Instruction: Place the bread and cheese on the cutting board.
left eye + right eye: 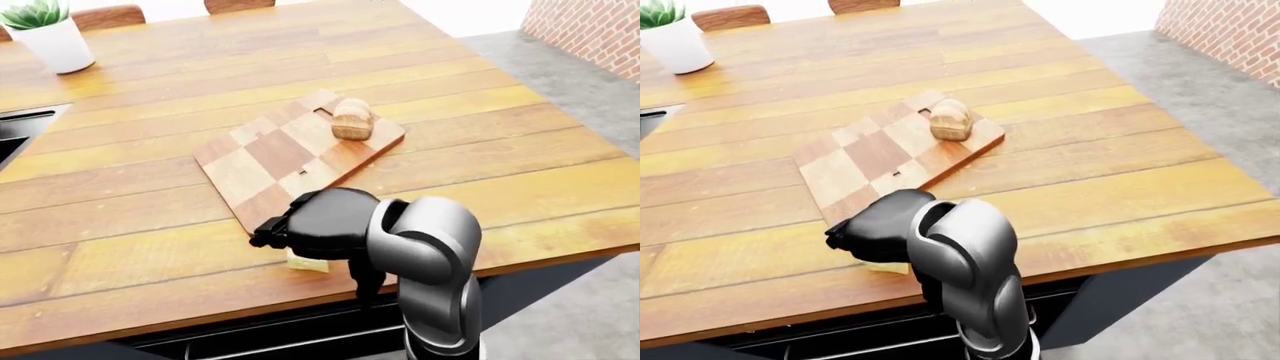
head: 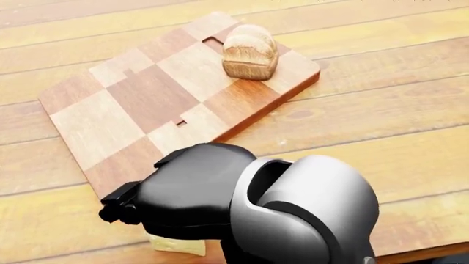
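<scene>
The bread loaf point(image 2: 250, 52) stands on the checkered wooden cutting board point(image 2: 125, 99), near the board's upper right corner. The pale cheese wedge point(image 2: 176, 246) lies on the table just below the board's lower edge, partly hidden under my right hand point(image 2: 121, 206). The black hand hovers low over the cheese, its fingers stretched out to the left, with no visible grip on the wedge. In the left-eye view the lower part of the cheese point(image 1: 305, 264) peeks out beneath the palm. My left hand does not show.
A potted plant point(image 1: 55, 37) stands at the table's upper left, and a dark recessed unit point(image 1: 15, 131) sits at the left edge. Chair backs point(image 1: 120, 13) line the top side. The table's near edge point(image 1: 300, 322) runs just below the cheese.
</scene>
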You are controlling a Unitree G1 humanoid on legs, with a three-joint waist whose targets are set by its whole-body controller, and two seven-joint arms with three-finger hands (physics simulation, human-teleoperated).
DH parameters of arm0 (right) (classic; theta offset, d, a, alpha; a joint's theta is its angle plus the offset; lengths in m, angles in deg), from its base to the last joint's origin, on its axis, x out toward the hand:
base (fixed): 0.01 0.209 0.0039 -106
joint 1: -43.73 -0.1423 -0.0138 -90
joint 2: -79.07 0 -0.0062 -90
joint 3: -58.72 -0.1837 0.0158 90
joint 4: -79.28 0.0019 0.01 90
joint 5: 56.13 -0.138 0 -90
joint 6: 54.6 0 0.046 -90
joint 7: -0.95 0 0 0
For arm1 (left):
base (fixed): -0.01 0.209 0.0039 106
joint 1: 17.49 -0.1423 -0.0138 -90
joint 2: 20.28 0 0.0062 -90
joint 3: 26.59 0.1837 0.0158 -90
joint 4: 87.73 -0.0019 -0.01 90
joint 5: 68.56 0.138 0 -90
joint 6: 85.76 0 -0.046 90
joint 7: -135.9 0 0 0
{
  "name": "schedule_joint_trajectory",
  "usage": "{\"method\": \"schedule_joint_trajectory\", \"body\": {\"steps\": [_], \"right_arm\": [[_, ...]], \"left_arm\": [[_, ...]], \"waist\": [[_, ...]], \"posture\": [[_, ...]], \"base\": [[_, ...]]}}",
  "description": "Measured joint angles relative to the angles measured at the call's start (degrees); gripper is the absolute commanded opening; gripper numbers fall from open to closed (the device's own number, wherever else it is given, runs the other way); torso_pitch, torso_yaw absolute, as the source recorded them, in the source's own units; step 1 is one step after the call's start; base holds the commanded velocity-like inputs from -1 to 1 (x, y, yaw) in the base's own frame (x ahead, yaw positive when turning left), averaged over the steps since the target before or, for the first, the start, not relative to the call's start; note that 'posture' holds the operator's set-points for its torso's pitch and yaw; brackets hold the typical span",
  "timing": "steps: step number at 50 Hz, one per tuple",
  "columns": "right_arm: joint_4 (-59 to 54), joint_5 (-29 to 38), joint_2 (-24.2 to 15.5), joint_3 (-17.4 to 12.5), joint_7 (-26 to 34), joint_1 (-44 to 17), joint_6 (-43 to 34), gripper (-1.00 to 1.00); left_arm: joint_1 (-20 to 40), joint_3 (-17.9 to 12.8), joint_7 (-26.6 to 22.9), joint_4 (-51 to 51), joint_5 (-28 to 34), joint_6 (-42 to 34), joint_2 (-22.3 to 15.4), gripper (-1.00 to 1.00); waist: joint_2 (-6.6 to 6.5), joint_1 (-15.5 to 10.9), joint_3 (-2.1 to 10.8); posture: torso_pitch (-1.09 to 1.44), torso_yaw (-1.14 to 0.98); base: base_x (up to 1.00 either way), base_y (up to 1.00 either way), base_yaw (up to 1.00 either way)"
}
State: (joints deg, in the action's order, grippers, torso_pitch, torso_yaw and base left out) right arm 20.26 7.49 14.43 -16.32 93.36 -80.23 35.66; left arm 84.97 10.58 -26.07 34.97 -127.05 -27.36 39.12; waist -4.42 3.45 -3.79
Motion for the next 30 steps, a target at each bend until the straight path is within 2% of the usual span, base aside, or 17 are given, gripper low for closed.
{"method": "schedule_joint_trajectory", "body": {"steps": [5,10,11,12,13,15,27,30], "right_arm": [[-1.11,-0.47,0.07,-0.51,-1.32,0.38,2.46,0.64],[-1.32,-0.07,0.17,-0.71,-2.26,0.75,3.03,0.53],[-1.21,0.1,0.15,-0.68,-2.19,1.02,3.05,0.37],[-1.28,0.24,0.11,-0.68,-1.99,1.23,3.05,0.32],[-1.47,0.35,0.07,-0.72,-1.78,1.34,3.04,0.08],[-1.08,0.25,0.23,-0.94,-2.33,1.07,3.14,-0.11],[-0.92,-0.01,0.6,-0.84,-3.48,-0.2,3.04,-0.34],[-1.03,0.01,0.67,-0.87,-3.37,-0.29,2.96,-0.58]], "left_arm": [[0.1,-0.08,0.05,-0.05,-0.12,0.01,-0.21,1.0],[0.08,-0.14,0.06,0.04,-0.1,0.2,-0.24,1.0],[-0.03,-0.23,0.04,0.13,-0.09,0.21,-0.16,1.0],[-0.08,-0.31,0.04,0.18,-0.08,0.19,-0.13,1.0],[-0.09,-0.37,0.05,0.19,-0.09,0.17,-0.14,1.0],[-0.11,-0.32,0.12,0.17,-0.07,0.14,-0.05,1.0],[-0.26,-0.5,-0.09,0.2,0.13,0.27,0.19,1.0],[-0.26,-0.34,-0.08,0.13,0.21,0.29,0.29,1.0]], "waist": [[-0.15,0.04,0.13],[-0.32,-0.04,0.13],[-0.33,-0.05,0.12],[-0.32,-0.05,0.08],[-0.31,-0.04,0.03],[-0.35,-0.04,0.04],[-0.12,-0.33,0.43],[0.03,-0.41,0.48]], "posture": [[0.0,0.0],[0.0,0.0],[0.0,0.0],[0.0,0.0],[0.0,0.0],[0.0,0.0],[0.0,0.0],[0.0,0.0]], "base": [[0.0,0.0,0.0],[0.0,0.0,0.0],[0.0,0.0,0.0],[0.0,0.0,0.0],[0.0,0.0,0.0],[0.0,0.0,0.0],[0.0,0.0,0.0],[0.0,0.0,0.0]]}}
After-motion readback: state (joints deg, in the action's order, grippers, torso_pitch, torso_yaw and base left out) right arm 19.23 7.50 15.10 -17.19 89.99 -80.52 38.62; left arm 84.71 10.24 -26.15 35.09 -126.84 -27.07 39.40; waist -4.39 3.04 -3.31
